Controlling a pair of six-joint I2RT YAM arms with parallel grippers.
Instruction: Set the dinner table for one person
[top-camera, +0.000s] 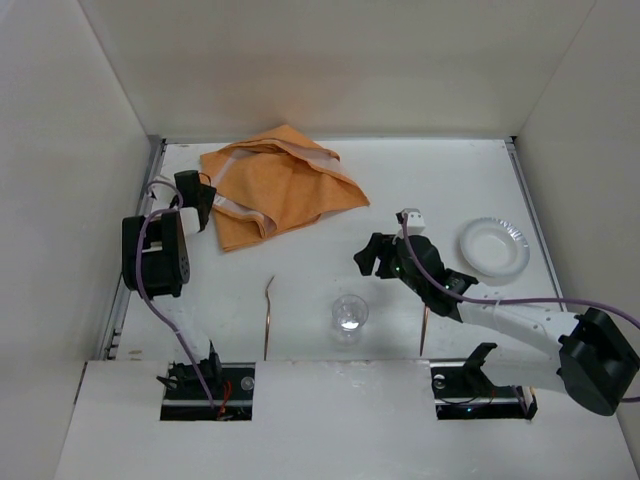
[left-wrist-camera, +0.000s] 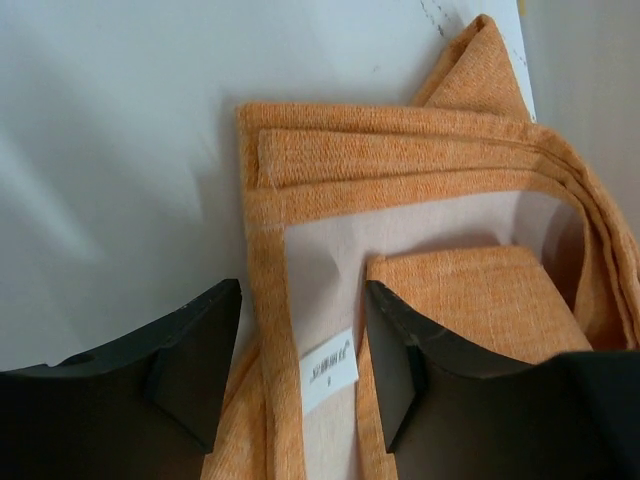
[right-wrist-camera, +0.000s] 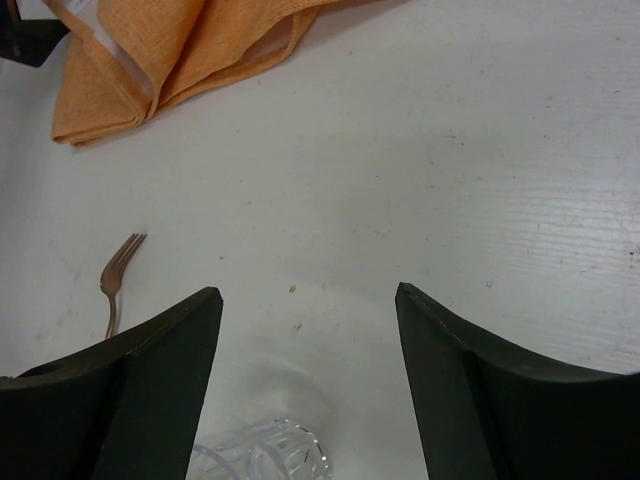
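woven orange cloth (left-wrist-camera: 450, 160) – matt white table (top-camera: 300, 250) – clear glass (top-camera: 349, 312)

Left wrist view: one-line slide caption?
Left pincer, jaws apart, over the white-labelled edge of the folded orange woven cloth on the matte white table.

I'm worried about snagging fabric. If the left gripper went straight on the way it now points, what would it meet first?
The orange cloth: its folded, hemmed edge lies directly ahead, between the open fingers of the left gripper. It looks very near, though depth is hard to judge.
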